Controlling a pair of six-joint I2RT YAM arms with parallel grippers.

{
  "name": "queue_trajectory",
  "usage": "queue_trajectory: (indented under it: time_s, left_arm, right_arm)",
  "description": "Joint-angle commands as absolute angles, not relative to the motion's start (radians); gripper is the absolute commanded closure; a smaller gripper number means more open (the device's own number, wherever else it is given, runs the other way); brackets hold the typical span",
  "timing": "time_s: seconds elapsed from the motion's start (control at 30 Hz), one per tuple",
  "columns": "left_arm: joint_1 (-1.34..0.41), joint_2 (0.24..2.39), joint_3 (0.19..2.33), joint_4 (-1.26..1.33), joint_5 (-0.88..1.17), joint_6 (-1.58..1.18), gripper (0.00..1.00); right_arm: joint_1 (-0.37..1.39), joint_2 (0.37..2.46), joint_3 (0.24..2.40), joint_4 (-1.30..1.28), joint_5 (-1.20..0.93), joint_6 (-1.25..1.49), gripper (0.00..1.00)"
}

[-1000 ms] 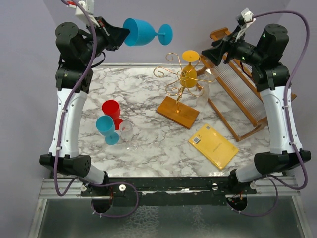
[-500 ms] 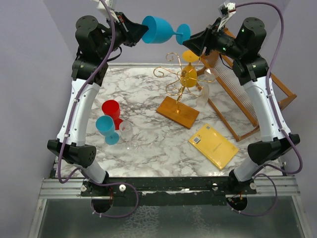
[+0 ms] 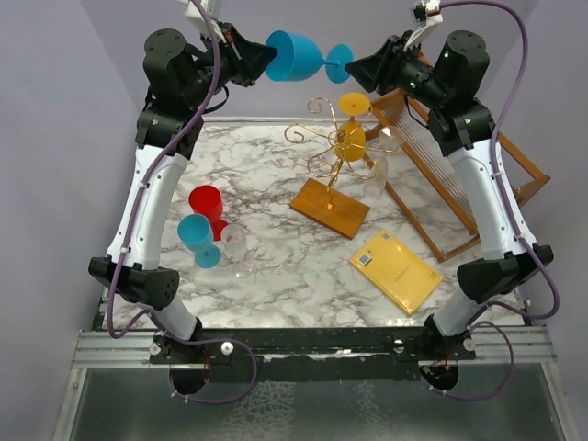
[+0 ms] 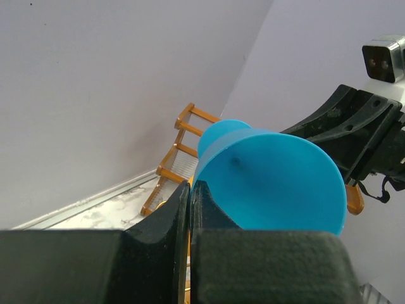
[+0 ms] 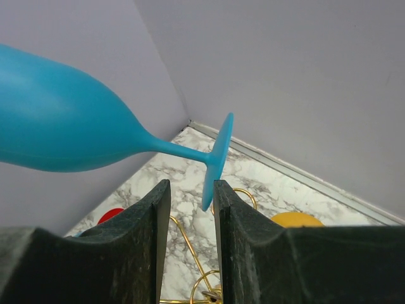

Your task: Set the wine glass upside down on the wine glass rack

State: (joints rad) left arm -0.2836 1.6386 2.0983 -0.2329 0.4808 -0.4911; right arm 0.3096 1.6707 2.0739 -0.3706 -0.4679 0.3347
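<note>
Plastic by the look of it, the blue wine glass [image 3: 296, 57] should be light, stiff and a little slick — held sideways high above the table, foot toward the right gripper [image 3: 360, 68]. The left gripper [image 3: 265, 57] pinches its rim, fingers pressed together on the wall. The right gripper's jaws straddle the foot's edge, not visibly touching; the stem looks the surer hold. Below, the wine glass rack [image 3: 333, 161] already carries a yellow glass [image 3: 350, 129]. The left fingertips' contact is hidden.
</note>
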Motion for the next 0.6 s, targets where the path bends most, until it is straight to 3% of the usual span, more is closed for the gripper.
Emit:
queue_trajectory:
  time_s: [0.0,0.23,0.57]
  left_arm:
    - [-0.289,1.627,2.141,-0.209,0.445,-0.455,1.00]
    - [-0.291,1.616,2.137,-0.193,0.483,-0.449,1.00]
    - [-0.300,1.608,2.112,-0.150,0.542,-0.453,1.00]
  right_arm:
    - [0.313,1.640,2.090,-0.383,-0.403,0.301,0.67]
    - [0.313,1.622,2.073,-0.395,-0.326,0.274,0.63]
    - [0.313,1.655,2.073,-0.369,-0.419,0.343,0.61]
